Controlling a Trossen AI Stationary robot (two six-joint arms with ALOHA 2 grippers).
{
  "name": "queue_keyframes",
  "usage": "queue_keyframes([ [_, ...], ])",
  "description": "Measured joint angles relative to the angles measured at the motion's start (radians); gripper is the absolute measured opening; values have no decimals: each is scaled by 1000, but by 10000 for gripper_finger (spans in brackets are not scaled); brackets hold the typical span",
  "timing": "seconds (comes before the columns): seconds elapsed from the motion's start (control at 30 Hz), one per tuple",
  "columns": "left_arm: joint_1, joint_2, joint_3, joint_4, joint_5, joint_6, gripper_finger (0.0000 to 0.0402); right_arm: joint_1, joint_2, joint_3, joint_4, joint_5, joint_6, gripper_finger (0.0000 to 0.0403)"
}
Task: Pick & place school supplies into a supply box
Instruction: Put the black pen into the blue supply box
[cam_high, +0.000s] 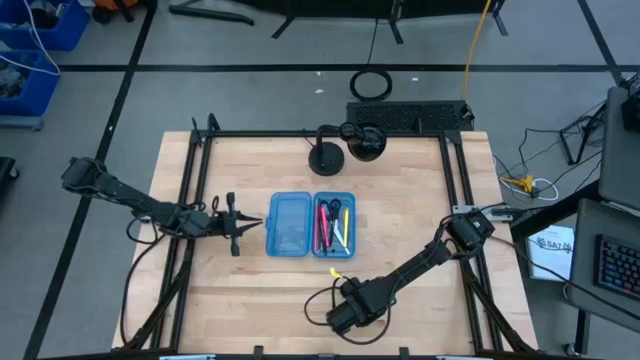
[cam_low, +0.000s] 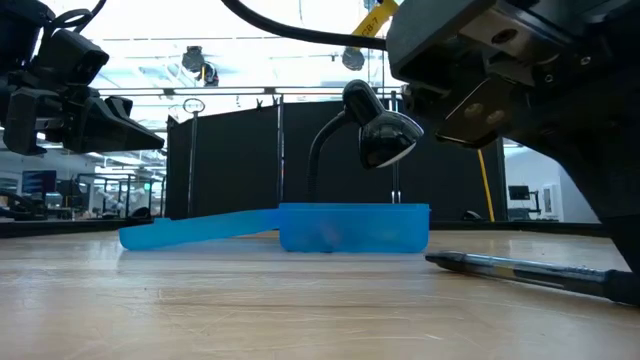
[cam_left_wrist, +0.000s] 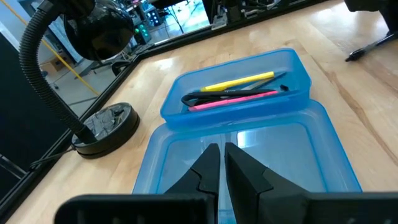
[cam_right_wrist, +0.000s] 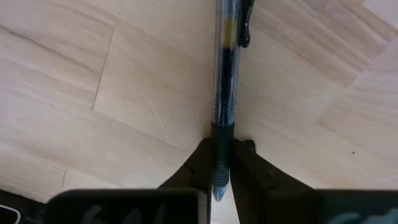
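The translucent blue supply box (cam_high: 310, 225) lies open in the middle of the table, both halves flat on the wood. Its right half (cam_left_wrist: 249, 74) holds yellow, pink, red and dark pens; its left half (cam_left_wrist: 242, 155) is bare. A clear pen with a black grip and a yellow band (cam_high: 338, 273) lies on the table near the box's near right corner. My right gripper (cam_right_wrist: 221, 155) is shut on that pen. My left gripper (cam_left_wrist: 221, 165) is shut and empty, hovering just left of the box's left half. My right gripper pinches the pen's black grip section (cam_right_wrist: 222, 134), close to its writing tip, between its two fingers. The fingers point almost straight down, one on each side of the barrel. The pen's clip end (cam_low: 450, 260) lies on the table.
A black gooseneck desk lamp (cam_high: 326, 155) stands on its round base behind the box, its head (cam_high: 367, 140) to the right. Black frame rails (cam_high: 195, 200) run along the table's left and right sides. Bare wood lies left and right of the box.
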Motion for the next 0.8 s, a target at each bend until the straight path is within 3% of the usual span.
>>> queue_keyframes([
  [0.23, 0, 0, 0, -1, 0, -2, 31, 2, -105, -5, 4, 79, 42, 25],
  [0.37, 0, 0, 0, -1, 1, -3, 31, 5, -209, -14, -47, 268, 78, 25],
  [0.67, 0, 0, 0, 0, 1, -3, 31, -3, -420, -8, 56, 685, 59, 25],
  [0.8, 0, 0, 0, 0, 1, -3, 31, -49, -473, -5, 72, 660, 17, 25],
])
